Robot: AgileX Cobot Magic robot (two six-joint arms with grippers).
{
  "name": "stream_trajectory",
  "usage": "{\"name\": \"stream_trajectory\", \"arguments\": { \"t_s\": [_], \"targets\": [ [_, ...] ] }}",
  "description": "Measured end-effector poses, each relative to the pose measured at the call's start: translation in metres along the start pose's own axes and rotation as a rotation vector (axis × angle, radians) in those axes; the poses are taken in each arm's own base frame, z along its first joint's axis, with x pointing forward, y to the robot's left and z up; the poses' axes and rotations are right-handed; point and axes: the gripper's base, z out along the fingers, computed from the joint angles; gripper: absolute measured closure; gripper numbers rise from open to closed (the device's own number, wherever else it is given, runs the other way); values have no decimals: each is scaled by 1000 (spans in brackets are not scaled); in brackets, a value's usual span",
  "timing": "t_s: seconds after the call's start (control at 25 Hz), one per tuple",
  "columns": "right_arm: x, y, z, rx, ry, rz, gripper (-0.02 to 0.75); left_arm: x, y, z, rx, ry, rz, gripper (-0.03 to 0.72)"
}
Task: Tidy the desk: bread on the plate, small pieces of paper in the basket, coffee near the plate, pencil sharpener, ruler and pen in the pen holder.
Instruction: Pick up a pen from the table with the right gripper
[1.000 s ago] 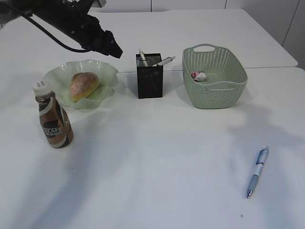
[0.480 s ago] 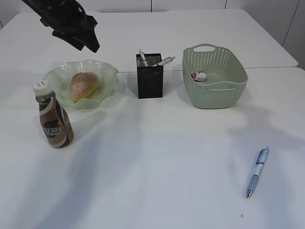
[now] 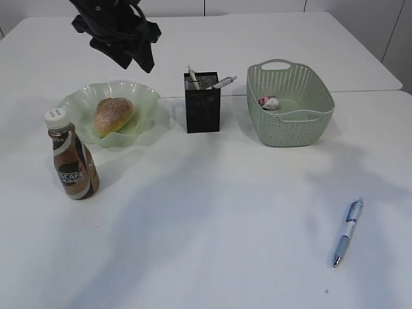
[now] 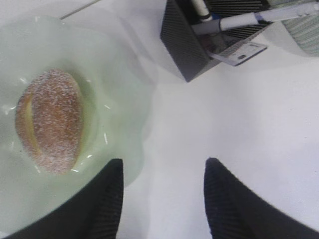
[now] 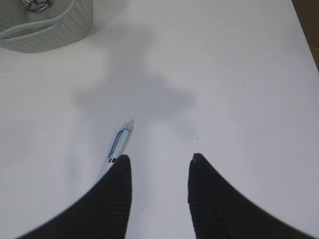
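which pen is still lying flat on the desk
The blue pen at the front right, alone on the desk. The other pens stand propped in the black pen holder at the back.

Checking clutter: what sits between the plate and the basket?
The pen holder, standing apart from both the plate and the basket, seen in the exterior view.

Staged desk-tidying setup in a plain indoor test space

Bare white tabletops (image 3: 212,212) pushed together before pale wall panels carry a black mesh pen holder (image 3: 202,106), a pen (image 3: 347,232), a basket (image 3: 291,122) and a snack plate (image 3: 138,96), under a black robot arm (image 3: 116,29).
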Motion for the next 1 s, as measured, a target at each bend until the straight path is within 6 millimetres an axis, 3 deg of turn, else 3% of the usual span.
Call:
{"name": "stream_trajectory", "arguments": {
  "t_s": [0.2,0.36,0.72,0.88,0.92,1.0],
  "targets": [
    [-4,1,0,-10,-40,4,425,-1,-19,-6,87,-13,-15,369],
    [-4,3,0,-35,-44,20,425,-3,-19,-22,70,-41,-31,454],
    [-3,4,2,-45,-26,28,425,0,-22,-86,41,-143,-36,468],
    [-3,4,15,-40,43,30,425,9,-25,-110,40,-155,-33,465],
    [-3,3,29,-34,106,33,425,13,-25,-112,40,-147,-34,464],
    [-4,4,38,-36,137,38,425,23,-26,-119,36,-130,-35,462]
  ]
}}
